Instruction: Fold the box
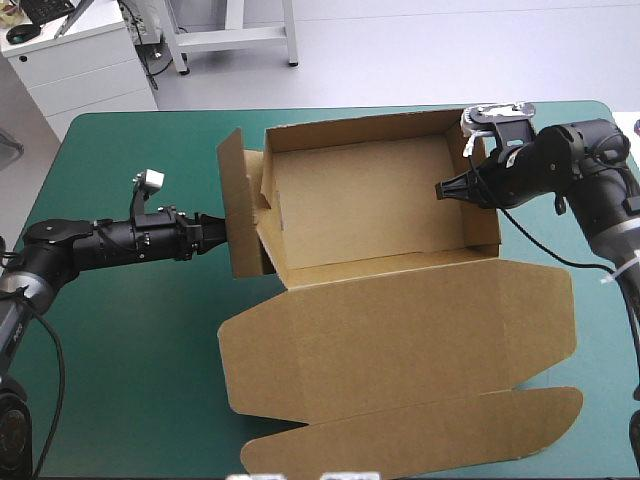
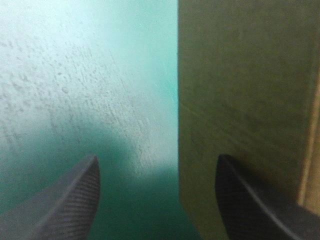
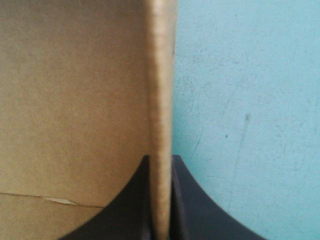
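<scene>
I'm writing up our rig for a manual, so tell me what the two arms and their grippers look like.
The left arm and right arm are black, built of rounded tubular segments. The left gripper and right gripper each have two broad black fin-shaped fingers; the left's show a fine ribbed texture.

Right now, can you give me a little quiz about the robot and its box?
1. True or false: the right pincer is shut on a wall of the box.
2. Pick one. The left pincer is: A) open, B) shut on the box, C) out of sight.
3. Fill the gap: the lid sticks out ____ the teal-green table.

Key: 1 true; 2 A; 3 above.
</scene>
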{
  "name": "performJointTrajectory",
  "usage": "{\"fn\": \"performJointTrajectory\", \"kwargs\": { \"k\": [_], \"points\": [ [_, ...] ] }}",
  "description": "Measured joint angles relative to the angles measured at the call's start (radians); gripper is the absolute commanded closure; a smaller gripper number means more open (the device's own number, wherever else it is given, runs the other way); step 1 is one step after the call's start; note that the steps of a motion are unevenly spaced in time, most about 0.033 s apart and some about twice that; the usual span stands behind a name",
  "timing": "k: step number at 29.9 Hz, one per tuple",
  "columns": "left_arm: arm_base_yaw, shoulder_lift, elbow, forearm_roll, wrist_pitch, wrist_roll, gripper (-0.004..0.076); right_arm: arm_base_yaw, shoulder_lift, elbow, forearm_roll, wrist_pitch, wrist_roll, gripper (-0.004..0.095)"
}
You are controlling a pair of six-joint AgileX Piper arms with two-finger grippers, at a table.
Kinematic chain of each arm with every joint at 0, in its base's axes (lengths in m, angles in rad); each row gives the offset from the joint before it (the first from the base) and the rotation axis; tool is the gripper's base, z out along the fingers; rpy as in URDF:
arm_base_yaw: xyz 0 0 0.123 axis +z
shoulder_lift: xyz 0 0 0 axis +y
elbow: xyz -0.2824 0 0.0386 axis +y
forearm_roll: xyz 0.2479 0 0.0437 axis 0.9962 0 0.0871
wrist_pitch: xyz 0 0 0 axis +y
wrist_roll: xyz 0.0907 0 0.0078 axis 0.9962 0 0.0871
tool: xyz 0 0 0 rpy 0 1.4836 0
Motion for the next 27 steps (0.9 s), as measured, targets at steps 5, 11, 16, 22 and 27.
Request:
{"fn": "performJointTrajectory", "kwargs": {
  "k": [5,11,16,22,27],
  "points": [
    [-0.084,0.0,-0.003,-0.009,-0.001,0.0,0.0248,0.0,0.0,0.0,-0.013,0.0,0.0,0.0913],
    [-0.144,-0.009,-0.057,-0.012,0.002,0.0,0.0248,0.0,0.0,0.0,-0.034,0.0,0.0,0.0913],
    [-0.181,-0.027,-0.139,-0.022,0.011,-0.019,0.0248,0.0,0.0,0.0,-0.035,0.0,0.009,0.0913],
    [-0.198,-0.027,-0.157,-0.028,0.013,-0.039,0.0248,0.0,0.0,0.0,-0.035,0.0,0.02,0.0913],
    [-0.198,-0.027,-0.157,-0.029,0.013,-0.041,0.0248,0.0,0.0,0.0,-0.028,0.0,0.024,0.0913]
  ]
}}
